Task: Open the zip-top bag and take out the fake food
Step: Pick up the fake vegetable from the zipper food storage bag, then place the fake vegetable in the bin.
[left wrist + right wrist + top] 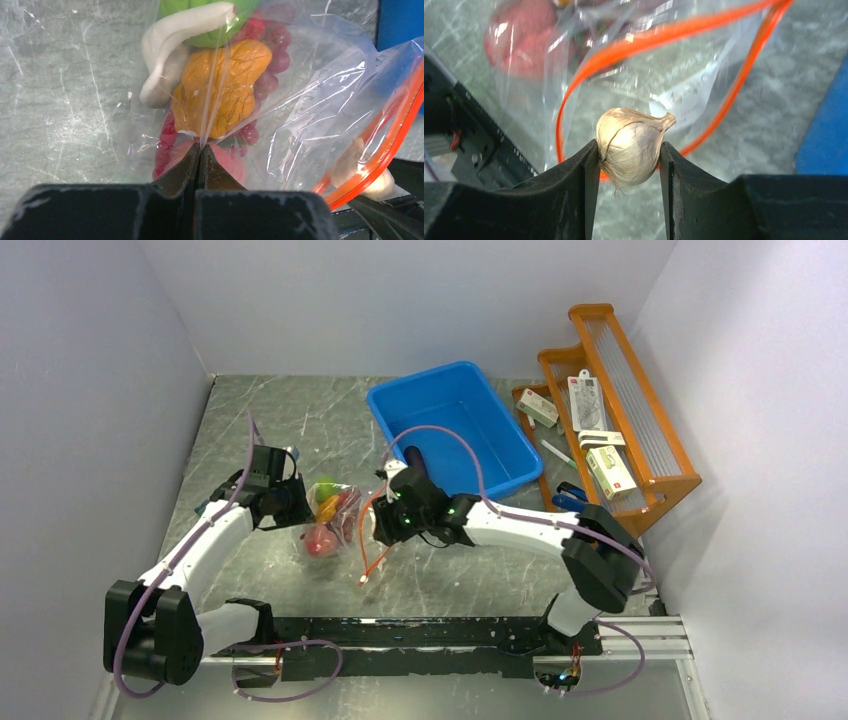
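Between the two dark fingers of the right end effector sits a beige, papery fake garlic bulb. The fingers are clamped on its flanks and its pointed tip aims to the right. Just beyond the bulb, the red-orange zip strip of the clear crinkly plastic zip-top bag gapes in a wide loop, so the mouth is open and faces this end effector. Whether the bulb has fully cleared that loop I cannot tell. Farther ahead and to the left, a pink-red plastic peach lies in the bag's body. The bag's long axis runs straight away from the right end effector toward the left end effector, whose fingers are pressed together on a fold of the bag's film at its far, closed end. Ahead of those fingers, an orange wrinkled piece and dark red grapes are inside the bag on the grey marbled tabletop. The right arm is the nearer one to the mouth, so the coming move is probably a straight pull back along that axis. The blue plastic bin lies just to its right.
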You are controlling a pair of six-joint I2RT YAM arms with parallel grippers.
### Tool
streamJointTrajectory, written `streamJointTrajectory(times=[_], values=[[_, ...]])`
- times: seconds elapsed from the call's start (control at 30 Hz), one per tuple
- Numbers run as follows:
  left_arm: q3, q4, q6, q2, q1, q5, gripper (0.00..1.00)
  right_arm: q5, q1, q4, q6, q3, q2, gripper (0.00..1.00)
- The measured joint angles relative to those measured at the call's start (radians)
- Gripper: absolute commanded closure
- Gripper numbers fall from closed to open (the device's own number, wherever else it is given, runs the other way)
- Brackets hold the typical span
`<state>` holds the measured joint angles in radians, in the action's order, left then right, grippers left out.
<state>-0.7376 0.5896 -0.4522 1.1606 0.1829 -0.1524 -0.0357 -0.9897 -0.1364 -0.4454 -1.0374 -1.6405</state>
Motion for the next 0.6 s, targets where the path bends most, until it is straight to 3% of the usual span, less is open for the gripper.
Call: streamJointTrajectory(times=[0.17, 0.37, 0.6], values=[[0.000, 0.000, 0.000, 0.000, 0.018, 0.003, 0.93, -0.033, -0.001, -0.006, 0.001, 0.145, 0.192, 0.70], [0.000, 0.000, 0.000, -0.004, 0.023, 0.010, 0.93, 0.005, -0.001, -0.024, 0.023, 0.165, 0.397, 0.71], [0.000, 0.000, -0.001, -0.009, 0.031, 0.018, 0.93, 0.248, -0.001, -0.070, 0.064, 0.165, 0.568, 0.70]])
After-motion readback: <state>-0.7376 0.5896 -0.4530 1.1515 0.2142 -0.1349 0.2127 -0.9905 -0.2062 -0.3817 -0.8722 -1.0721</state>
